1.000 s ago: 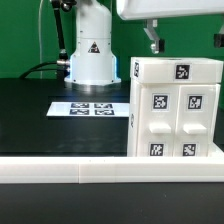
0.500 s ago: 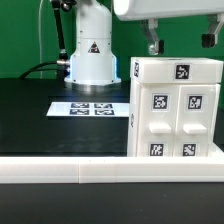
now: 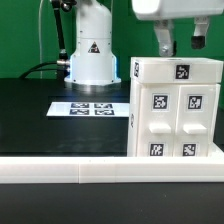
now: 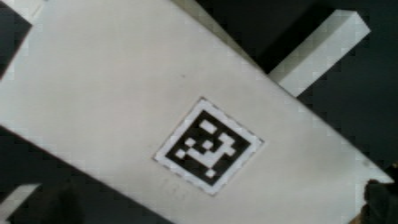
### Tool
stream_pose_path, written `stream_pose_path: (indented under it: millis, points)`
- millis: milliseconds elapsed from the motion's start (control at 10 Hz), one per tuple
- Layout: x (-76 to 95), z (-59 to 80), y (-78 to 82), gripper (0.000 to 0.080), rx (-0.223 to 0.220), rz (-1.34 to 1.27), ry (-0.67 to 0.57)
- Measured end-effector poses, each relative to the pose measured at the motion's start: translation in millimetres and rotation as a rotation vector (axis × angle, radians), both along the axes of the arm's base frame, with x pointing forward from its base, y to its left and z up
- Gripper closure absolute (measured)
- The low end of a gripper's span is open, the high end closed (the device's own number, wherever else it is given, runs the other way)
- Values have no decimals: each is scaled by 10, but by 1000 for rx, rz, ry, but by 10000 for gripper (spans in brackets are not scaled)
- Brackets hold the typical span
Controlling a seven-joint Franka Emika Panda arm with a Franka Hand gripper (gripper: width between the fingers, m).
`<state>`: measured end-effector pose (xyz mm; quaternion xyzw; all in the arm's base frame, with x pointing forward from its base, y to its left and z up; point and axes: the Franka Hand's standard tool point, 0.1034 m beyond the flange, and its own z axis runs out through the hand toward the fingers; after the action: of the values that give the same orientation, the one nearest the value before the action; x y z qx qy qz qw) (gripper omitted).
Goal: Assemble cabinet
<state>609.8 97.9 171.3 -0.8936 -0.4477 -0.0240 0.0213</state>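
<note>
Cabinet [image 3: 176,108] stands upright at about 3 o'clock on the black table [image 3: 30,115], its two-door tagged face toward the exterior camera and its base against the white rail [image 3: 70,169] along the near edge. Pincer [image 3: 180,42] hangs just above the top face, released, fingers spread and gripping nothing; wrist view shows a tagged white surface [image 4: 205,150] close underneath. Marker board [image 3: 88,108] lies flat at 9 o'clock of the cabinet, just beside it. Judgement: descend squarely, fingers straddling the wall evenly, and close only once aligned, so the cabinet does not tip.
</note>
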Motion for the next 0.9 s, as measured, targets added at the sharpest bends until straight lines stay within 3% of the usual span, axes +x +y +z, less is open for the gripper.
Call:
stream_pose_path:
  millis: [600,900]
  points:
    - [-13,-76,-89,2,-89,449,4]
    - [-14,-97,-120,2,-93,543,-7]
